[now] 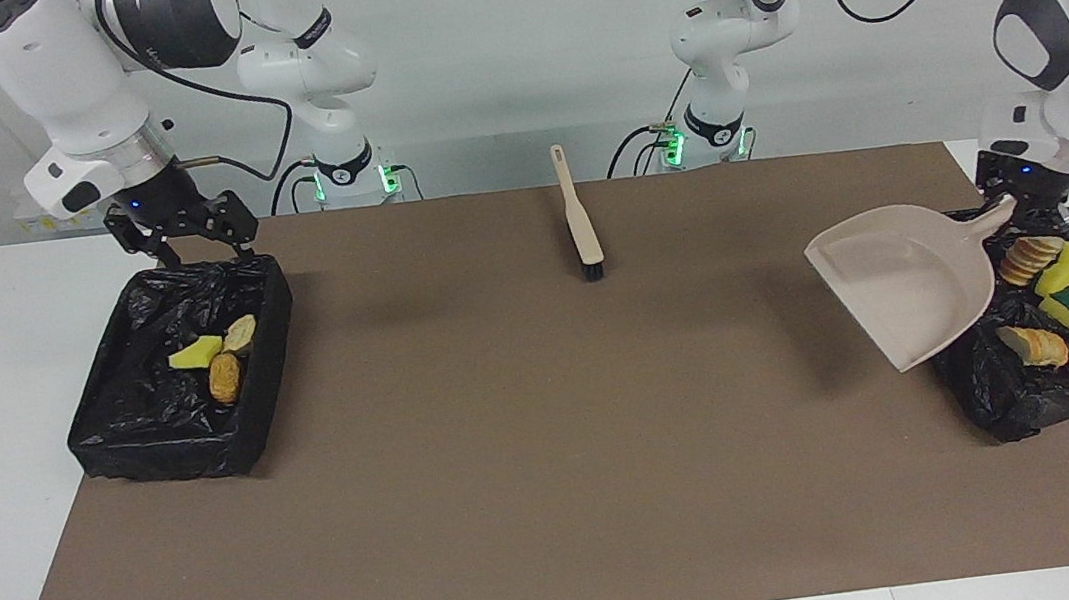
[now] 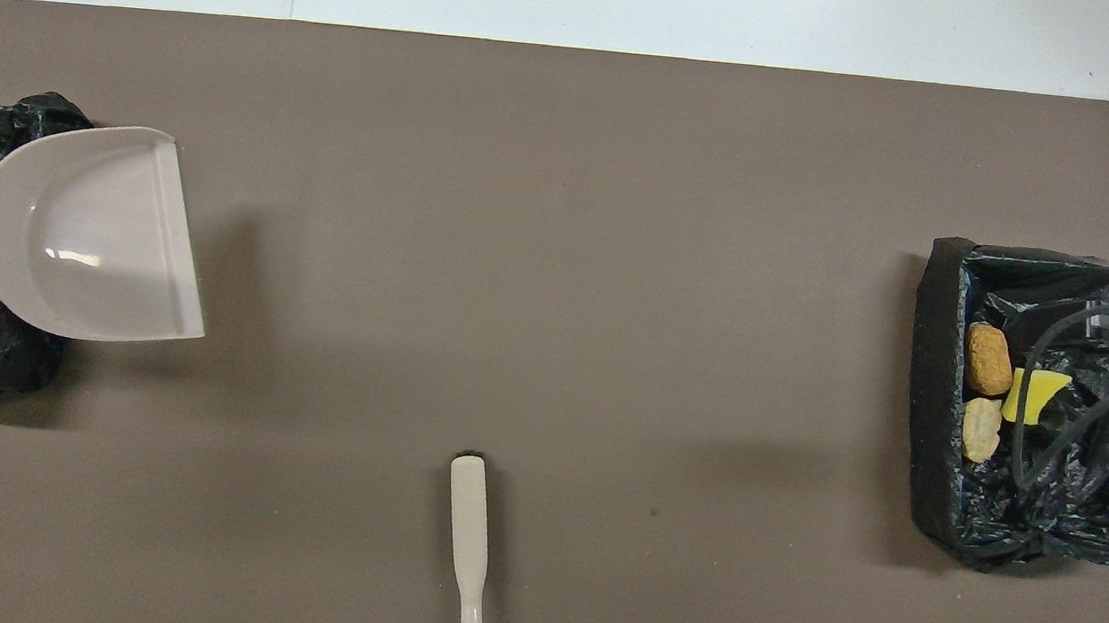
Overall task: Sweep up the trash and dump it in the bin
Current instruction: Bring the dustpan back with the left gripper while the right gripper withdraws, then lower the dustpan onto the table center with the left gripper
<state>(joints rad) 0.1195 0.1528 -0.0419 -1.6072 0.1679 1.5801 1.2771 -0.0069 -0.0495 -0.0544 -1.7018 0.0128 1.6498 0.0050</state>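
Seven pieces of trash showed, all in bins; four lay in the bin toward the left arm's end from the brush, three in the other bin toward the right arm's end from the brush. The left gripper hung over the first bin's edge, its fingers pinched on the handle of the dustpan; the pan held nothing and its scoop jutted out from that bin toward the brush, raised over the mat. The right gripper waited over the rim of the other bin, its fingers spread and holding nothing. Dumping looked done, so the step in hand was probably to put the pan away; to do that well the left arm would best keep the handle clear of the crumpled black liner, since a snag could drag the bin or spill scraps; and carry the pan level toward the brush and lower it until its flat bottom rested on the mat, short of the brush so as not to knock it; the fingers should part only once the pan sat steady, and the hand should rise straight up off the handle.
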